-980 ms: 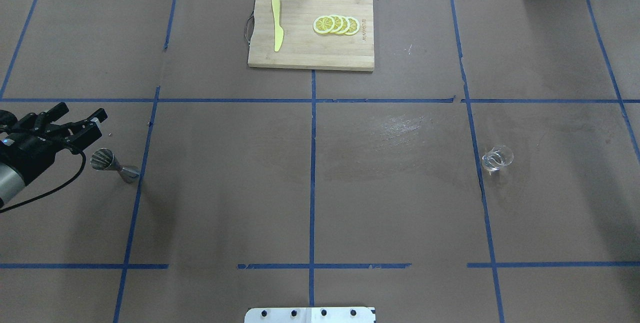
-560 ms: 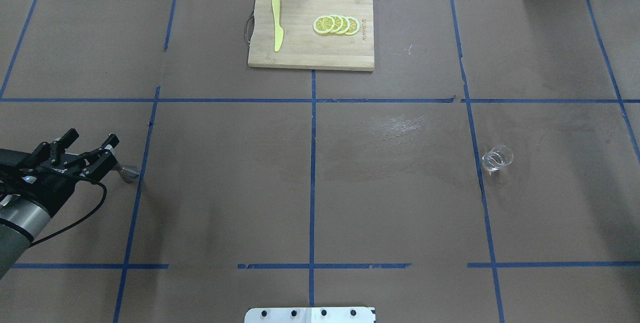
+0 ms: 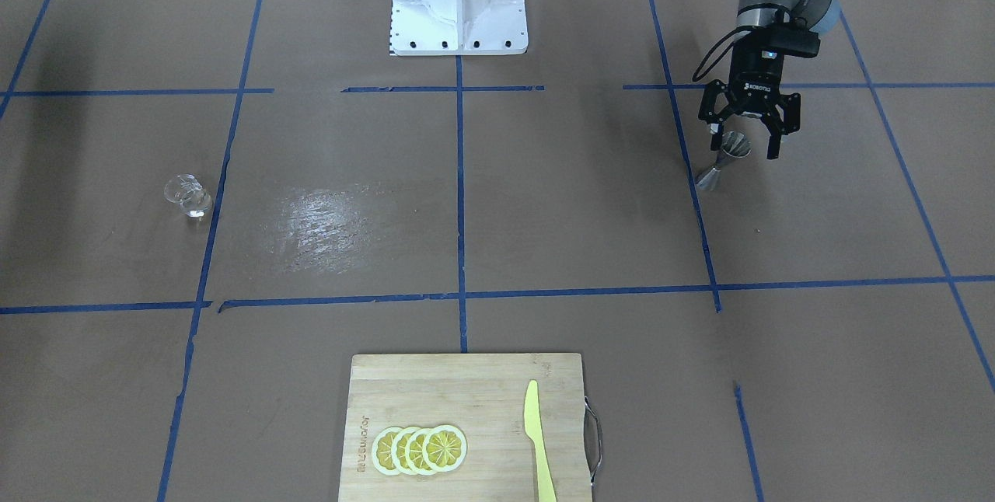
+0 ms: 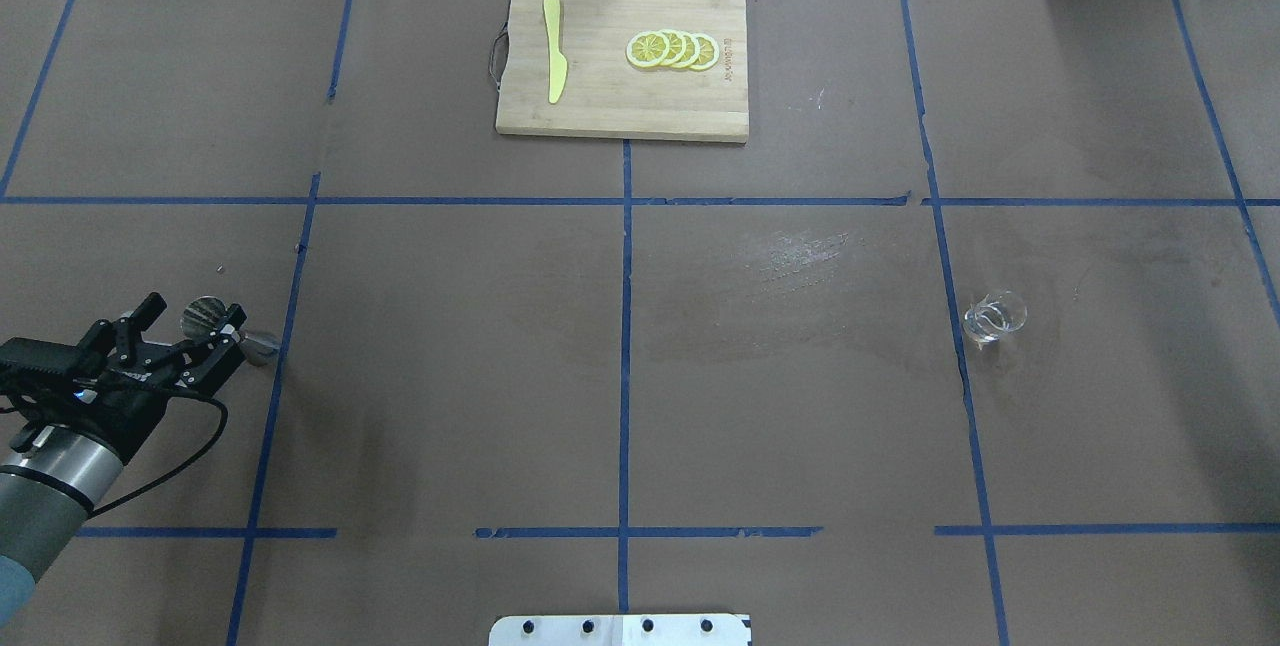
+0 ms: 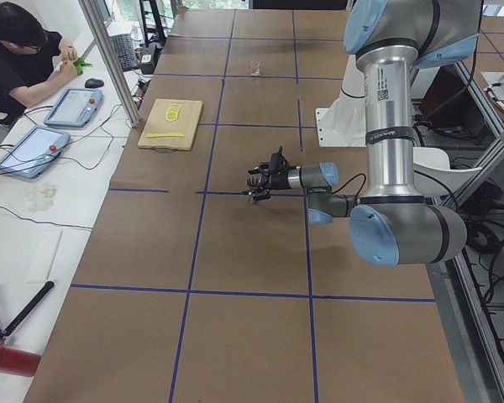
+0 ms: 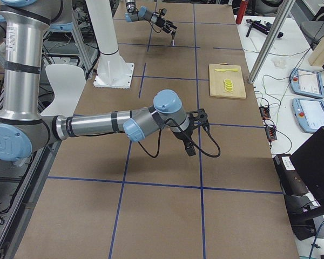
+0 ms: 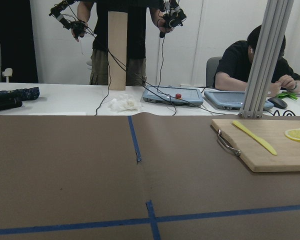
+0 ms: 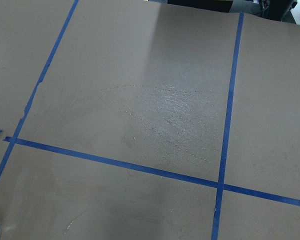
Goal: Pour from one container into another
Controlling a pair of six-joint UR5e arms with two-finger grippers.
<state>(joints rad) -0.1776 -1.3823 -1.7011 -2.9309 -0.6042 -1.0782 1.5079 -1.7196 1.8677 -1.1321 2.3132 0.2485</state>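
The steel jigger (image 4: 207, 310) (image 3: 728, 154) stands at the table's left side, by a blue tape line. My left gripper (image 4: 196, 312) (image 3: 744, 146) is open and low over it, one finger on each side of the upper cone, not closed on it. The clear glass cup (image 4: 993, 318) (image 3: 186, 195) stands alone far to the right. My right gripper (image 6: 198, 132) shows only in the exterior right view, hovering above the table away from the cup; it is open.
A wooden cutting board (image 4: 620, 111) at the far middle carries a yellow knife (image 4: 553, 48) and lemon slices (image 4: 672, 49). A shiny scuffed patch (image 4: 800, 254) marks the paper left of the cup. The robot base plate (image 4: 620, 629) sits at the near edge. People stand beyond the table.
My left gripper has swung from beyond the jigger back toward the robot and come down, so the jigger's upper cone now stands between its open fingers. The cup has not moved.
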